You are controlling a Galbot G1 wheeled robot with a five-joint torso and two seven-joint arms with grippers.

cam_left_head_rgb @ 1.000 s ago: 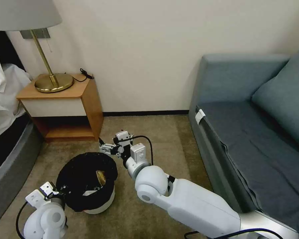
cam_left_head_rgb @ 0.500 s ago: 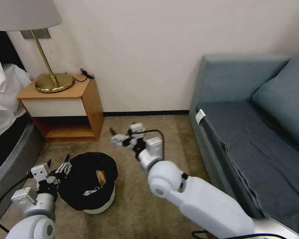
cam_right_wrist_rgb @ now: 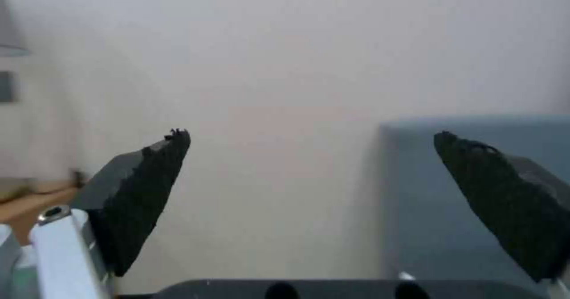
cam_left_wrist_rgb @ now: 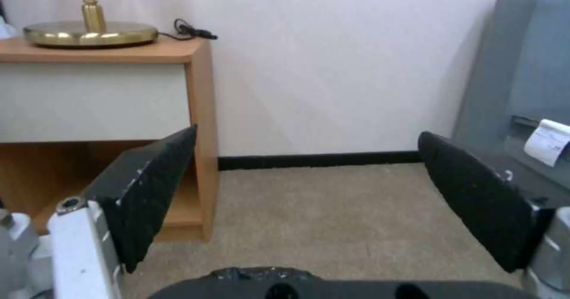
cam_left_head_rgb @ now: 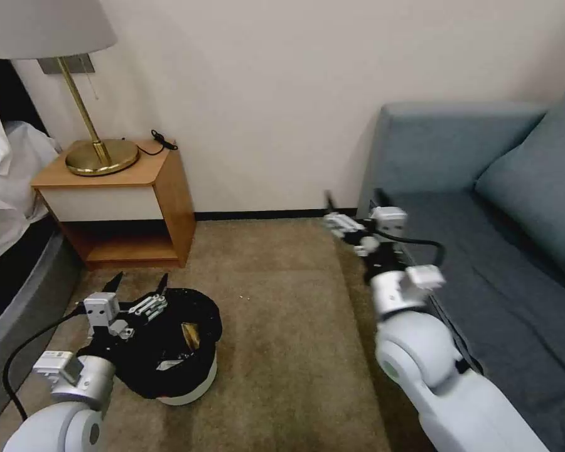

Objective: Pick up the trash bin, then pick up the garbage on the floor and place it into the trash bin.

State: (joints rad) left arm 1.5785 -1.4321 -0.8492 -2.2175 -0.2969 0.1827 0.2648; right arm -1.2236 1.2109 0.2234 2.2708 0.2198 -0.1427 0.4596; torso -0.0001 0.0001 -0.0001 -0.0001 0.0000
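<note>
Setting: a carpeted floor (cam_left_head_rgb: 282,326) between a wooden nightstand (cam_left_head_rgb: 116,201) and a grey-blue sofa (cam_left_head_rgb: 483,207), against a plain pale wall.
Trash bin (cam_left_head_rgb: 169,351): stands on the carpet near the nightstand, a round white tub with a crinkly black bag folded over its rim; a brownish-yellow scrap and a pale piece lie inside.
Left gripper (cam_left_head_rgb: 138,284): hovers over the bin's near-left rim, fingers spread wide with nothing between them; its wrist view shows bare carpet and baseboard between the black pads (cam_left_wrist_rgb: 148,192).
Right gripper (cam_left_head_rgb: 330,208): raised beside the sofa's front corner, well apart from the bin; its wrist view shows the jaws wide apart and empty, with wall and sofa beyond.
Nearby: a brass lamp (cam_left_head_rgb: 97,150) and a black cable on the nightstand; white bedding (cam_left_head_rgb: 6,169) at the left edge.
Hard to see: the left arm covers part of the bin's rim, and the right gripper is blurred in the head view.
Surfaces: short-pile tan carpet, woven sofa fabric, rough black finger pads.
</note>
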